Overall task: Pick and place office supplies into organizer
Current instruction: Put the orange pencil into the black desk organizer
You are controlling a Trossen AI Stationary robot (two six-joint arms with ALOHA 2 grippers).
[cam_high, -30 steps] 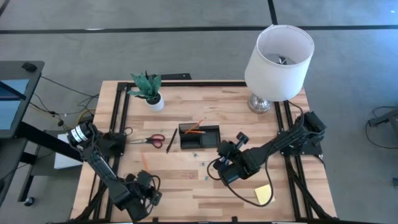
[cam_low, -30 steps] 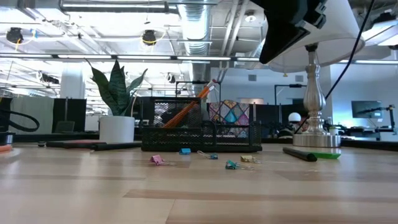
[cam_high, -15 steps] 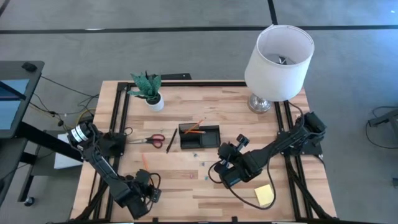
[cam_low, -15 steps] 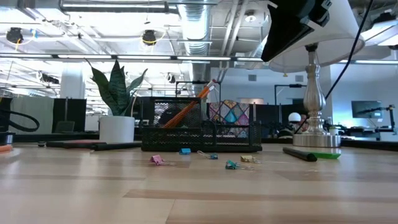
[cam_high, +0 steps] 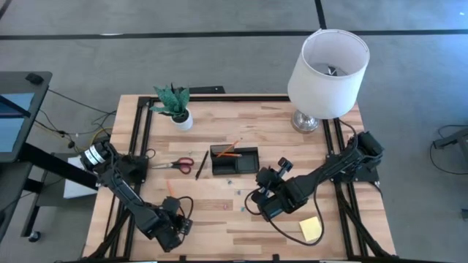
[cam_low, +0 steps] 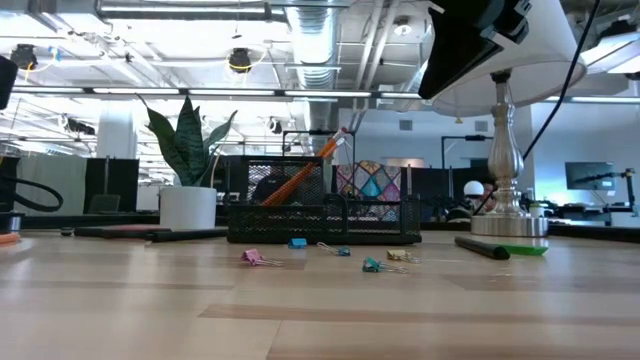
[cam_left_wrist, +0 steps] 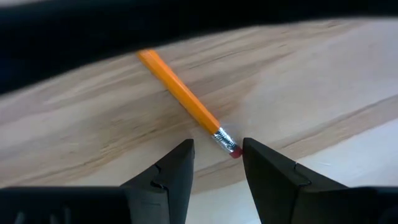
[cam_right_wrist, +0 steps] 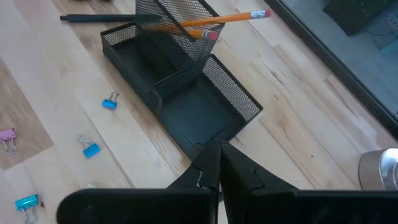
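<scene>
Hovering low at the table's near-left with left gripper (cam_left_wrist: 216, 163) spread, nothing pinched. Facing the orange pencil (cam_left_wrist: 186, 102) on bare wood: eraser end just ahead of the gap, long axis slanting away, apparently untouched. Waiting beside the black mesh organizer (cam_right_wrist: 205, 109): right gripper (cam_right_wrist: 219, 163), fingers pressed together.

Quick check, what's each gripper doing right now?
Left gripper: open, empty, fingers either side of the eraser end of the orange pencil lying on the table.
Right gripper: shut, holding nothing, above the black organizer.
</scene>
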